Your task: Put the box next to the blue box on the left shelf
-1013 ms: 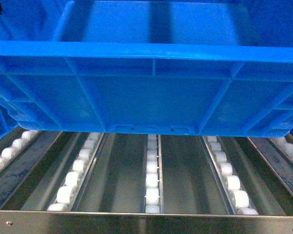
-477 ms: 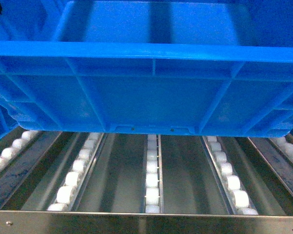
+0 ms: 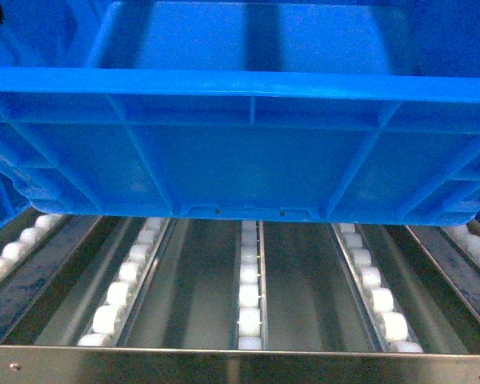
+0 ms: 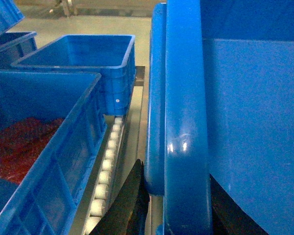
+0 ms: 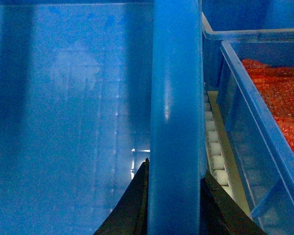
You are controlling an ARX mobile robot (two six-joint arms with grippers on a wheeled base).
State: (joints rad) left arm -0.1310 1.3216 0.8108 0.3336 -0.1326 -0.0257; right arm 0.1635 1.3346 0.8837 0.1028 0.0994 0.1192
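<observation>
Head view shows the box [image 3: 248, 152], a bright-blue ribbed plastic crate with a thick rolled rim and a smooth inner floor, filling the frame from nine to three o'clock above the left shelf [image 3: 240, 364], its near underside clear of the white plastic rollers [image 3: 250, 296] that run in lengthwise rails behind the shiny metal front bar. By my judgement the carry and the approach are done, and what is left is lowering the box onto the rollers and letting go. The left gripper [image 4: 174, 205] clamps one side rim at six o'clock in its wrist view, black fingers [image 4: 130, 205] either side of the rim; the right gripper [image 5: 174, 200] pinches the opposite rim the same way. At nine o'clock of the left wrist view stands a neighbouring blue crate [image 4: 54, 161] holding something red, just beside the carried box; another crate with red contents [image 5: 264, 122] sits at three o'clock in the right wrist view.
</observation>
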